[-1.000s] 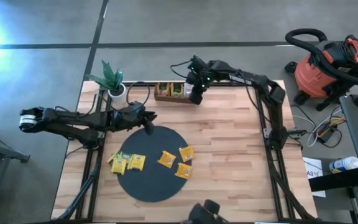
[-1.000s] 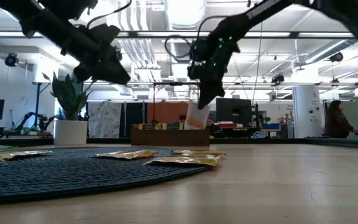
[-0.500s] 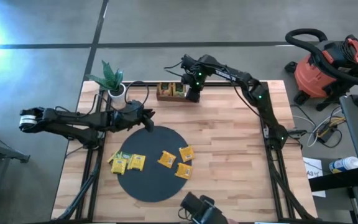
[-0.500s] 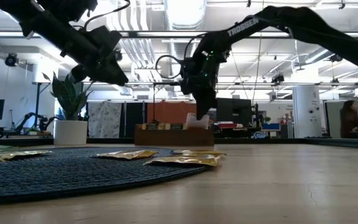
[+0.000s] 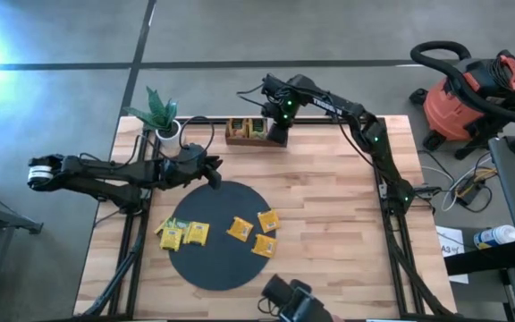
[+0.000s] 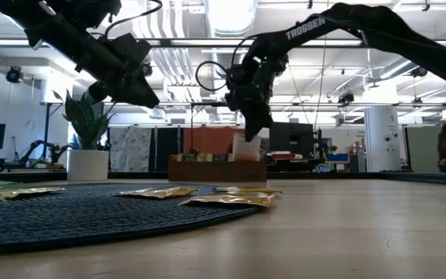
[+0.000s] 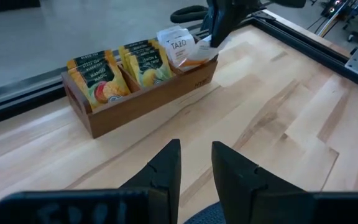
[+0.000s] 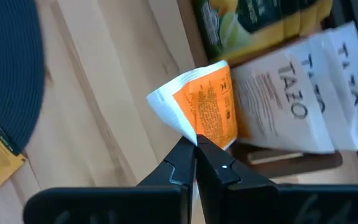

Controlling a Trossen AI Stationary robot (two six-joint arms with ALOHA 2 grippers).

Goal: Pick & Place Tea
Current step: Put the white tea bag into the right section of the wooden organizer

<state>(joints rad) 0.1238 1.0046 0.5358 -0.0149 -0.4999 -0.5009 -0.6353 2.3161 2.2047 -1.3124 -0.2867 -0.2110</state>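
Several yellow tea packets (image 5: pixel 240 229) lie flat on the black round mat (image 5: pixel 217 268). More packets stand in the wooden tray (image 5: pixel 240 134) at the far edge, yellow-green ones (image 7: pixel 145 62) and white ones (image 8: pixel 291 106). My right gripper (image 5: pixel 278 125) hangs over the tray's right end, shut on an orange-and-white packet (image 8: pixel 204 109). My left gripper (image 5: pixel 213 174) waits above the mat's far-left rim, slightly open, holding nothing. It points toward the tray (image 7: pixel 142 102). My right gripper pinches the orange-and-white packet by its upper edge (image 8: pixel 197 132), between the two fingertips. It comes from above, pointing down. The packet (image 6: pixel 246 147) hangs upright below the fingers, its lower end at the tray's right-end compartment (image 7: pixel 197 59). Whether it rests there I cannot tell.
A potted plant (image 5: pixel 162 116) stands at the table's far-left corner, beside the tray. Bare wood lies right of the mat (image 5: pixel 329 215). A red shop vacuum (image 5: pixel 468 98) sits on the floor off the table's right side.
My right gripper has carried the orange-and-white packet a short way toward the far edge and down, onto the tray's right end, and its wrist has turned. The packet now hangs upright at the tray instead of tilted in front of it. It has stayed shut.
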